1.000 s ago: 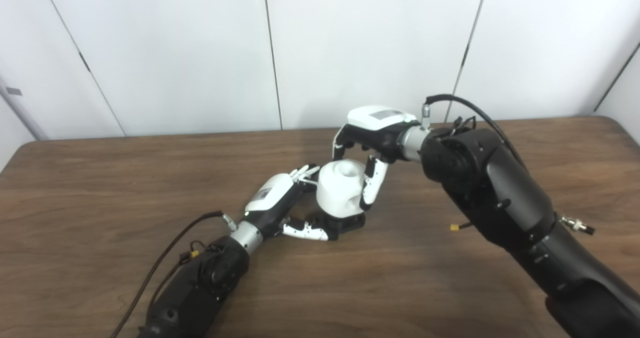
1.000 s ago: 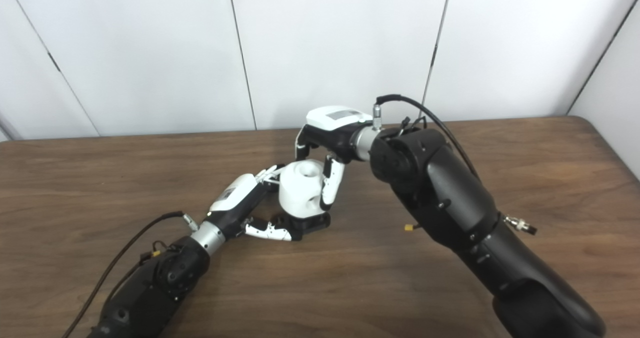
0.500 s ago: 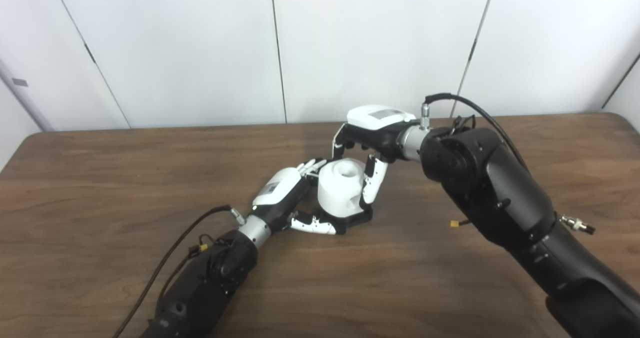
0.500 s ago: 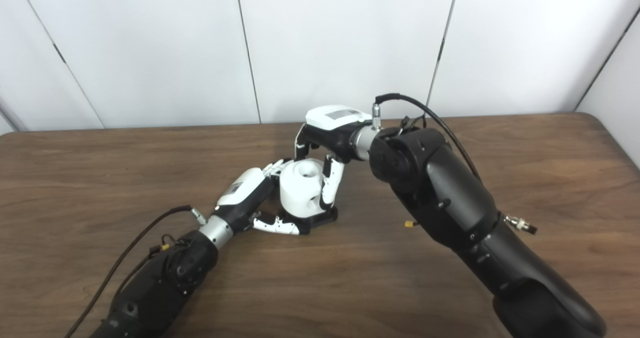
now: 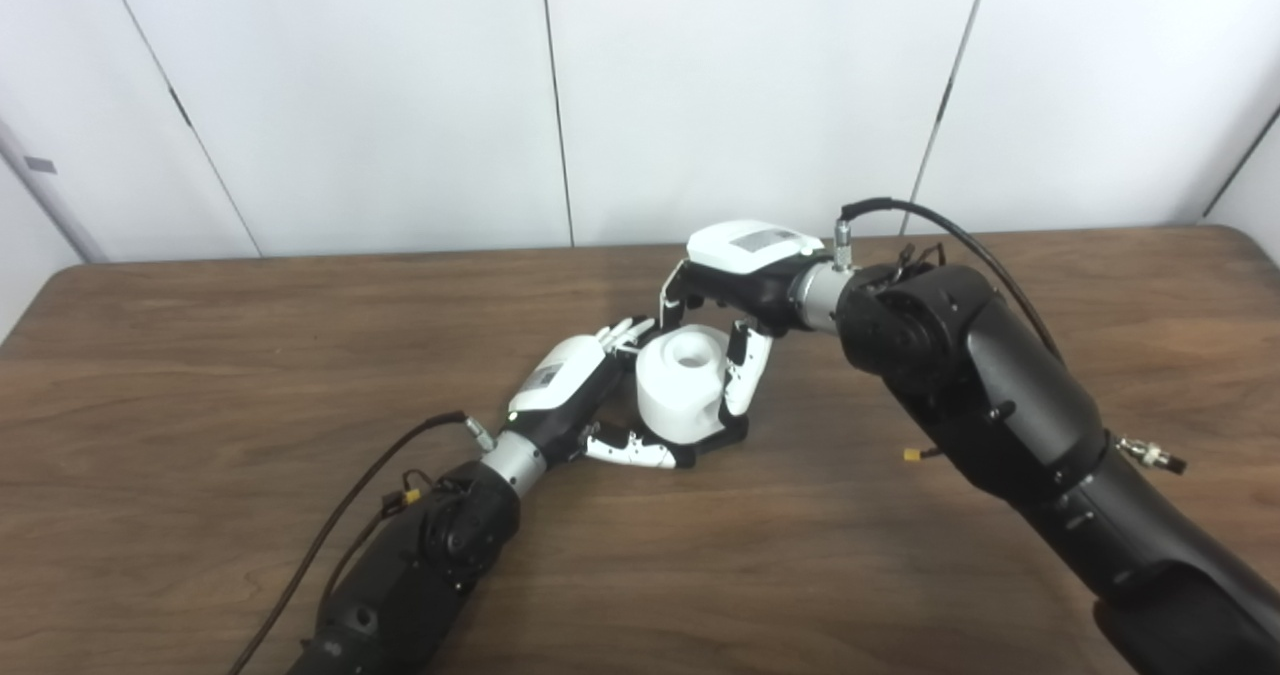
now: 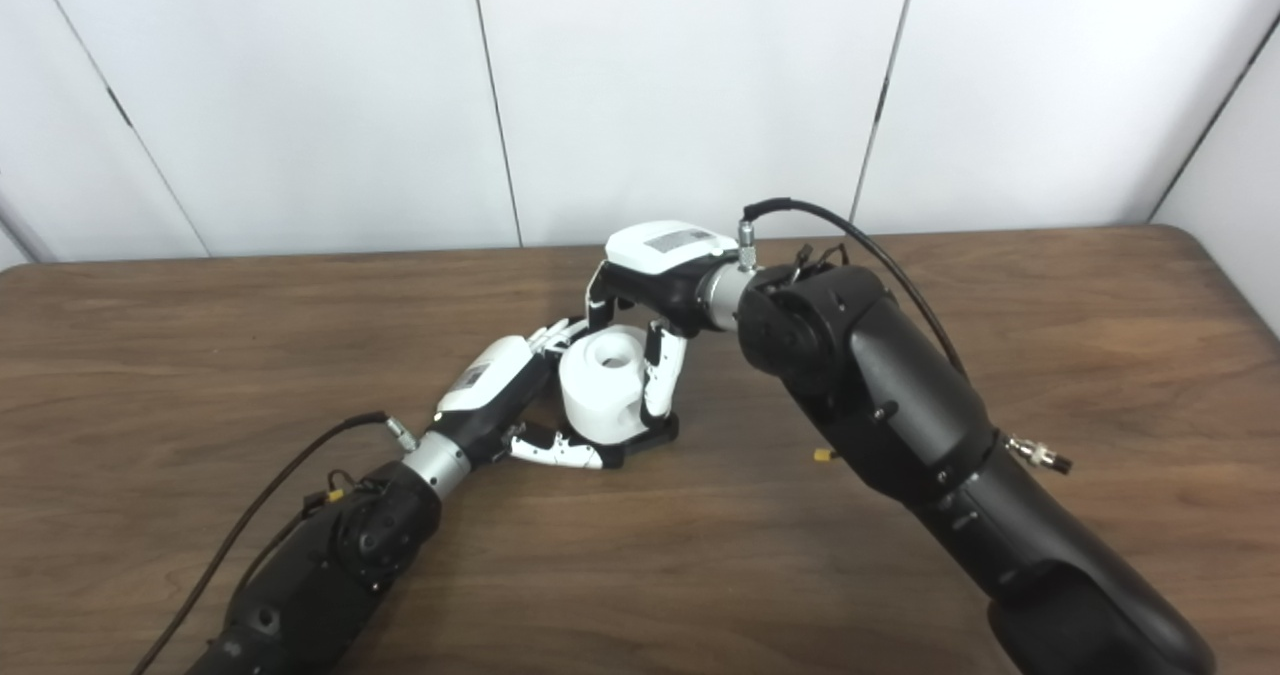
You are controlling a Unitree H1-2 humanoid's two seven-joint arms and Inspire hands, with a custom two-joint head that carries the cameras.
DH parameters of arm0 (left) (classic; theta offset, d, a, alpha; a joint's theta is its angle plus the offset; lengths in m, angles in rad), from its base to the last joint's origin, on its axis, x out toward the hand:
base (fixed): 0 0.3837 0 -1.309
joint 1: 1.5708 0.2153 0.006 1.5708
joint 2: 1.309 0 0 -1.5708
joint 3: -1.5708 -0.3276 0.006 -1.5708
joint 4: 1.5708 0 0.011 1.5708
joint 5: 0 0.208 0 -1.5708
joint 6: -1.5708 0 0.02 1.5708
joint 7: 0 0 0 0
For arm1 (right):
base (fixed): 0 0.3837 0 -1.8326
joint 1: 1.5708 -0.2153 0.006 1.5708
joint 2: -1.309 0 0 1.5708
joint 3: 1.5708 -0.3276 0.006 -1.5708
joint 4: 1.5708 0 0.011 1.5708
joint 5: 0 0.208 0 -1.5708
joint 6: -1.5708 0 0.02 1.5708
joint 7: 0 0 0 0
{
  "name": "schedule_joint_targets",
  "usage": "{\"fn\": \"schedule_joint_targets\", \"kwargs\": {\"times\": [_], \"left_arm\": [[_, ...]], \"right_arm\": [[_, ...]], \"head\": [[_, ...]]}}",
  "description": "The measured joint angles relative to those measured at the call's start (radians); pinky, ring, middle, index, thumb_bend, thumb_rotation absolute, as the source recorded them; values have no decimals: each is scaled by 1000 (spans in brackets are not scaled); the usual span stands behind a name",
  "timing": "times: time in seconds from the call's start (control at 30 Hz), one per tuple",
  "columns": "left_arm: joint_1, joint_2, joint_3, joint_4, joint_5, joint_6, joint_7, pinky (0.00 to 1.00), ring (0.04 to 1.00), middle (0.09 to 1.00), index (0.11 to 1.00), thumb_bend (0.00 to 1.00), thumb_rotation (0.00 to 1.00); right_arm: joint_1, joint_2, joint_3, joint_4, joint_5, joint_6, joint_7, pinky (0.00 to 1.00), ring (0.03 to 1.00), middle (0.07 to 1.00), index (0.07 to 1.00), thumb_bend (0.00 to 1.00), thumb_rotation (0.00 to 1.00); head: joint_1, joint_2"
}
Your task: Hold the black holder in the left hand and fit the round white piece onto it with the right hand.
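Note:
The round white piece with a hole in its top sits low on the black holder, which rests on the wooden table near the middle. My left hand is shut on the holder from the left, thumb along its front and fingers behind the white piece. My right hand reaches over from the right and is shut on the white piece, fingers down its right side and behind it. Most of the holder is hidden under the piece and the hands.
White wall panels stand behind the table's far edge. My right forearm crosses the table's right half. A cable runs along my left arm.
The white piece has gone down further onto the holder, and my right hand has lowered with it. Earlier the view shifted and my left hand moved slightly right with the holder.

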Motion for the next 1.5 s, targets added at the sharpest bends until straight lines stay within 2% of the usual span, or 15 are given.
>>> {"fn": "schedule_joint_targets", "kwargs": {"times": [0.2, 0.4, 0.6, 0.73, 1.0, 1.03, 1.07, 1.13, 1.33, 1.5], "left_arm": [[10, 0, 0, -18, -3, 12, 0, 1000, 1000, 960, 481, 524, 60], [15, 1, 0, -30, -6, 27, 0, 1000, 1000, 954, 481, 524, 59], [23, 2, 0, -48, -10, 43, -1, 1000, 1000, 955, 481, 524, 58], [24, 4, 0, -51, -10, 44, -2, 1000, 1000, 952, 481, 524, 59], [26, 5, 0, -55, -14, 51, -4, 1000, 1000, 952, 481, 524, 59], [26, 5, 0, -55, -15, 51, -5, 1000, 1000, 950, 481, 524, 59], [26, 5, 0, -55, -15, 50, -5, 1000, 1000, 949, 481, 524, 59], [26, 5, 0, -55, -15, 50, -6, 1000, 1000, 952, 481, 524, 59], [26, 7, -1, -55, -15, 50, -6, 1000, 1000, 951, 481, 524, 58], [26, 7, -2, -57, -16, 50, -8, 1000, 1000, 953, 481, 524, 58]], "right_arm": [[0, -1, -2, 14, 3, -42, -19, 694, 771, 751, 484, 524, 137], [-2, 1, -6, 21, 7, -44, -22, 722, 781, 744, 483, 523, 137], [-3, 0, -8, 28, 12, -63, -29, 697, 774, 743, 483, 525, 138], [-3, 0, -14, 36, 24, -69, -35, 716, 789, 752, 484, 523, 138], [5, 1, -21, 38, 31, -64, -43, 662, 772, 760, 493, 524, 144], [8, 2, -26, 36, 34, -58, -43, 649, 763, 765, 607, 671, 154], [12, 2, -29, 34, 38, -51, -43, 632, 749, 772, 707, 769, 163], [17, 1, -32, 31, 43, -42, -42, 623, 745, 790, 801, 835, 161], [35, -5, -35, 31, 48, -37, -42, 624, 744, 813, 883, 849, 142], [35, -11, -35, 31, 48, -37, -42, 630, 758, 830, 906, 845, 138]], "head": [[2, 3], [-2, 9], [0, 14], [0, 14], [-2, 18], [-2, 18], [-2, 18], [0, 20], [-2, 20], [-3, 22]]}}
